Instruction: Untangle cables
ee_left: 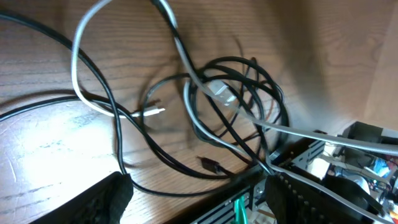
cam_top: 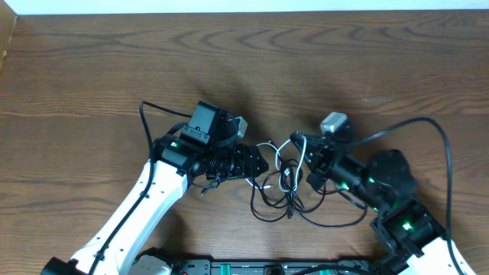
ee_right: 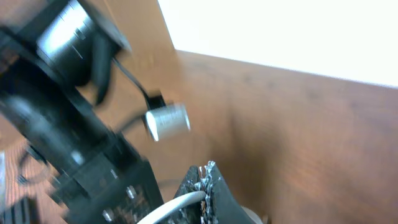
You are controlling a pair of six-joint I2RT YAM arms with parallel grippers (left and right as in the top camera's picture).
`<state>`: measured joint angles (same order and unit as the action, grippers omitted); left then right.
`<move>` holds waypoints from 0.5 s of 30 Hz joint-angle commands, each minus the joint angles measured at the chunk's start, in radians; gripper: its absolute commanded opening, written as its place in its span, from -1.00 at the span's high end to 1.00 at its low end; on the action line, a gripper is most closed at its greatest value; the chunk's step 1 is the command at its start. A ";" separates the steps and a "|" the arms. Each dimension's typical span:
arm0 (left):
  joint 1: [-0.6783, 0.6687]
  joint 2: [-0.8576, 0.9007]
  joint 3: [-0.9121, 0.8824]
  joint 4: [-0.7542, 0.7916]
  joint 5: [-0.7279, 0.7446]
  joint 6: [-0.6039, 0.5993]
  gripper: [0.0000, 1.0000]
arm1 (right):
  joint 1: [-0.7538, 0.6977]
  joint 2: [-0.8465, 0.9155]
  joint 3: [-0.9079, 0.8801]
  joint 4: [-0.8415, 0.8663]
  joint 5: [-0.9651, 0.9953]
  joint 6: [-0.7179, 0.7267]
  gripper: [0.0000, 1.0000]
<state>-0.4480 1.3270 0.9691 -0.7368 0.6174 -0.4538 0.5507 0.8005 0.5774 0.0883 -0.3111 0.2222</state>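
Black and white cables (cam_top: 280, 187) lie knotted in a loose heap at lower centre of the overhead frame, on the wooden table (cam_top: 229, 61), right between the two arms. The left gripper (cam_top: 256, 162) sits at the heap's left edge and the right gripper (cam_top: 304, 156) at its upper right edge.

Down on the left wrist camera, it's a real mess. The black cable (ee_left: 242, 62) coils round itself in several overlapping loops at centre frame, and the white cable (ee_left: 78, 68) sweeps a big arc through the upper left and then threads down through those loops. A small white plug (ee_left: 155, 112) lies flat on the wood, and a black plug (ee_left: 211, 165) lies lower down near the bottom loop. The left gripper (ee_left: 199, 185) has its fingers (ee_left: 102, 199) wide apart, clamping nothing.

Over on the right wrist camera the picture is blurred. A white strand (ee_right: 177, 202) lies against one dark finger (ee_right: 208, 186), and whether that gripper is clamped on it I cannot tell.
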 commanded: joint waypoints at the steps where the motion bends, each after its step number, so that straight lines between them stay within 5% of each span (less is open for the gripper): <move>1: -0.005 0.032 -0.008 -0.009 -0.027 -0.014 -0.46 | -0.010 -0.069 0.005 0.047 0.041 -0.014 0.98; 6: -0.030 0.071 -0.021 -0.006 -0.010 0.007 -0.47 | -0.011 -0.153 0.005 0.098 0.222 -0.021 0.98; 10: -0.065 0.105 -0.021 0.069 0.186 0.117 -0.52 | -0.011 -0.192 0.005 0.140 0.252 -0.057 0.98; 15: -0.105 0.151 -0.021 0.159 0.194 0.008 -0.53 | -0.011 -0.194 0.005 0.134 0.252 -0.063 0.98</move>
<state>-0.5331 1.4471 0.9558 -0.6060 0.7563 -0.4042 0.5480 0.6083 0.5777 0.2241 -0.0940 0.1825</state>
